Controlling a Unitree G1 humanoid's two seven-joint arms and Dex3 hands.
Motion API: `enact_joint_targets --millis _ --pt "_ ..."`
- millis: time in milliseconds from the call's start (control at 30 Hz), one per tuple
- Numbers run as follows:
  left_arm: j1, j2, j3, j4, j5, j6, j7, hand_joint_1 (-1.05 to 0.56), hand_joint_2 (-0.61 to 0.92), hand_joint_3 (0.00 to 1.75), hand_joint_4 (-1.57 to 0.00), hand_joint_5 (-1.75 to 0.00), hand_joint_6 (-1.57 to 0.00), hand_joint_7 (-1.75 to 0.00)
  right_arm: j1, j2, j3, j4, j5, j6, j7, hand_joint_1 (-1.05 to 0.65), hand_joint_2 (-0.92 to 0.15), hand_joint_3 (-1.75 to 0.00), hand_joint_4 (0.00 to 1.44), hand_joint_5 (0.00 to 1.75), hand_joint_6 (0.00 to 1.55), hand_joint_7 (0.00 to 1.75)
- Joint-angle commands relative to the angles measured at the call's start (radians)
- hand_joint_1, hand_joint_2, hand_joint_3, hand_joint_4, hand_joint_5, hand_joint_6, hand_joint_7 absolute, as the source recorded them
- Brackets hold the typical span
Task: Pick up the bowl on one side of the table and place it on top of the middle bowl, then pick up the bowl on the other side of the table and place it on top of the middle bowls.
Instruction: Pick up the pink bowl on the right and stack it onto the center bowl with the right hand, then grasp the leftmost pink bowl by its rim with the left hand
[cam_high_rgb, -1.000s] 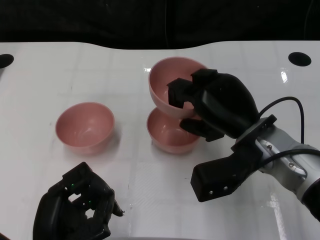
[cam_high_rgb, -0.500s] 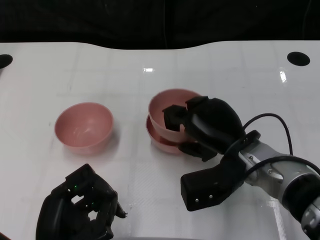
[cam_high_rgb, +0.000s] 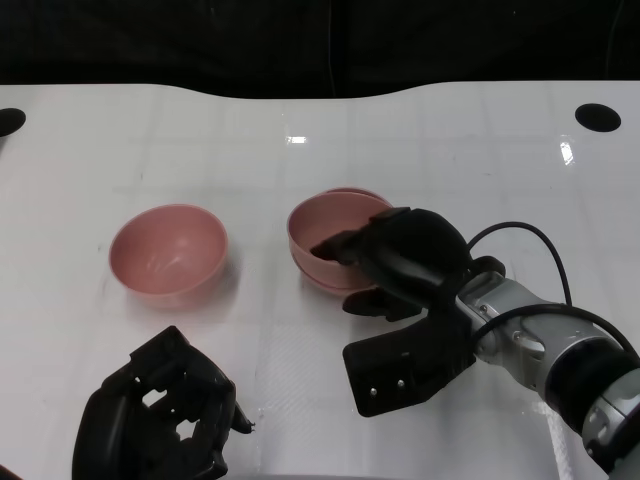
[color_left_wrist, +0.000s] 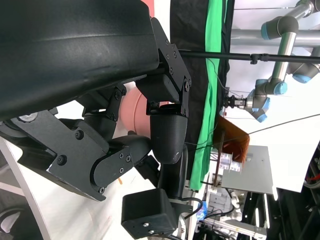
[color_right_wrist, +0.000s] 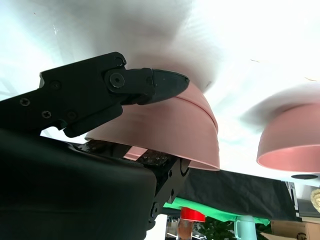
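Your right hand (cam_high_rgb: 395, 265) was letting go of the rim of the upper pink bowl (cam_high_rgb: 335, 225), its fingers (cam_high_rgb: 335, 245) hooked inside, with that bowl already nested in the middle bowl (cam_high_rgb: 340, 283) on the white worktop (cam_high_rgb: 450, 150). Step 1 looked nearly done, needing only to finish the release. The third bowl (cam_high_rgb: 168, 250) sat untouched, well apart. Your left hand (cam_high_rgb: 155, 420) hovered near it, fingers curled in on nothing.

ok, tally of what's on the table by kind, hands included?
Pink bowls: 3 (the lone bowl on the left, and the top bowl nested in the middle bowl)
Black hands: 2 (the left hand and the right hand, which is releasing the top bowl)
Total: 5
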Motion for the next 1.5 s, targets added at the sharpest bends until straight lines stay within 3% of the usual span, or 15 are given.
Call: enact_joint_targets --millis 33,267,400,867,967,1033,1100,1300,1500 --pt "0.003 0.003 0.001 -0.007 0.008 -0.013 0.008 -0.13 0.56 1.04 -0.81 -1.64 -0.78 -1.44 0.029 -0.027 -0.036 -0.061 0.056 -0.029 0.041 -0.73 -0.92 -0.49 0.21 0.00 0.24 0.00" --pt "-0.004 0.004 0.006 0.002 0.007 -0.014 0.006 -0.13 0.55 1.05 -0.82 -1.62 -0.79 -1.43 0.101 -0.072 -0.056 -0.230 0.075 -0.013 0.078 -0.76 -0.92 -0.53 0.16 0.00 0.20 0.00" --pt "-0.012 0.007 0.012 0.006 0.010 -0.011 0.010 -0.13 0.55 1.06 -0.82 -1.62 -0.79 -1.44 0.205 -0.142 -0.105 -0.443 0.088 -0.002 0.093 -0.77 -0.92 -0.56 0.15 0.00 0.15 0.00" --pt "-0.039 0.011 0.030 0.039 0.003 -0.025 -0.003 -0.12 0.54 1.07 -0.85 -1.60 -0.81 -1.42 0.457 -0.239 -0.255 -0.703 0.242 -0.173 0.107 -0.62 -0.92 -0.42 0.27 0.08 0.22 0.03" --pt "-0.042 0.014 0.032 0.037 0.008 -0.027 0.002 -0.15 0.53 1.06 -0.85 -1.61 -0.81 -1.42 0.541 -0.242 -0.296 -0.738 0.323 -0.250 0.107 -0.52 -0.92 -0.26 0.42 0.29 0.43 0.14" --pt "-0.044 0.015 0.034 0.031 0.012 -0.023 0.008 -0.16 0.53 1.07 -0.85 -1.61 -0.81 -1.42 0.582 -0.238 -0.317 -0.740 0.380 -0.303 0.121 -0.45 -0.92 -0.21 0.31 0.68 0.52 0.18" --pt "-0.044 0.015 0.035 0.026 0.011 -0.019 0.008 -0.17 0.53 1.08 -0.85 -1.62 -0.81 -1.42 0.609 -0.236 -0.333 -0.743 0.412 -0.333 0.137 -0.42 -0.92 -0.19 0.29 0.82 0.55 0.20" --pt "-0.048 0.024 0.036 0.002 0.026 -0.025 0.015 -0.15 0.54 1.07 -0.81 -1.63 -0.78 -1.41 0.724 -0.236 -0.376 -0.792 0.515 -0.388 0.201 -0.36 -0.92 -0.22 0.39 0.94 0.65 0.26" --pt "-0.041 0.039 0.043 -0.040 0.100 -0.040 0.053 -0.13 0.58 1.05 -0.77 -1.57 -0.78 -1.29 0.836 -0.216 -0.405 -0.855 0.649 -0.370 0.291 -0.28 -0.92 -0.22 0.54 0.98 0.77 0.34"
